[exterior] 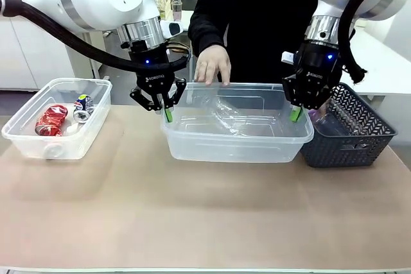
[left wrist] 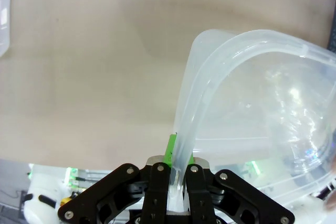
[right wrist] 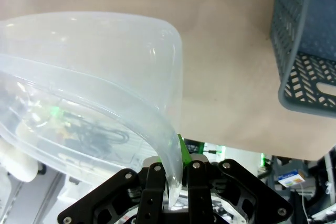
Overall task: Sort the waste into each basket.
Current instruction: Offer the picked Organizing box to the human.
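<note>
The tan table (exterior: 192, 222) spans the scene; at its middle stands the biggest piece, a clear middle tub (exterior: 237, 149), with crumpled see-through plastic bottles (exterior: 228, 117) lying inside. At the far left sits a smaller clear left tub (exterior: 26, 136). To the right, just beside the middle tub, is a dark lattice basket (exterior: 359, 139). A person in a black sleeve stands at the far side, one hand (exterior: 212, 65) resting on the middle tub's far rim. The left pincer (exterior: 168, 115) is clenched on that tub's left rim; its wrist view shows the rolled rim pinched between the green pads (left wrist: 171, 150). The right pincer (exterior: 295, 113) is likewise clamped on the right rim, the plastic edge running down between its fingers (right wrist: 182, 153). Whether the tub is raised off the table, I cannot tell. In the left tub lie a crushed red can (exterior: 51, 120) and, just to its far right, a blue-and-white can (exterior: 83, 104).
</note>
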Controlling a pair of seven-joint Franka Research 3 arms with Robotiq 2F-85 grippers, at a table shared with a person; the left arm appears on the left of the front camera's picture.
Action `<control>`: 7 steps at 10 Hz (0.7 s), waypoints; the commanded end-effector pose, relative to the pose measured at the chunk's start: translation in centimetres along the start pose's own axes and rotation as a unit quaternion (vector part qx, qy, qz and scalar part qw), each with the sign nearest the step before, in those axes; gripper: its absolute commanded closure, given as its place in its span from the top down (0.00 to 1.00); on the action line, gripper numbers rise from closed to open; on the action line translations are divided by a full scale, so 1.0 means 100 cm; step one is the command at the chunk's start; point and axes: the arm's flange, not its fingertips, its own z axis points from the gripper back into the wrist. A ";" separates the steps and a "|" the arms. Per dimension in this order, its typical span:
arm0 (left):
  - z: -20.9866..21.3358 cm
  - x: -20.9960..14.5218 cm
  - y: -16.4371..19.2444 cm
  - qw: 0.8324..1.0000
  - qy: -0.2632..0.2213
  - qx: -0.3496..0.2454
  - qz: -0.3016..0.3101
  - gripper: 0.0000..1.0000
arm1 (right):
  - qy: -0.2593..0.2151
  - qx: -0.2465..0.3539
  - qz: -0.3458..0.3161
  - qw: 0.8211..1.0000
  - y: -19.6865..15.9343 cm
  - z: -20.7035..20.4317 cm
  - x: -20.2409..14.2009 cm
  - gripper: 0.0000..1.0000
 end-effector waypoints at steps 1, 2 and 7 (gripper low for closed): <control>0.008 0.001 0.005 1.000 -0.008 -0.003 0.006 0.00 | 0.007 0.002 0.017 1.000 0.000 0.005 -0.003 0.00; 0.008 0.001 0.005 1.000 -0.008 -0.003 0.006 0.00 | 0.007 0.002 0.017 1.000 0.000 0.005 -0.003 0.00; 0.008 0.001 0.005 1.000 -0.008 -0.003 0.006 0.00 | 0.007 0.002 0.017 1.000 0.000 0.005 -0.003 0.00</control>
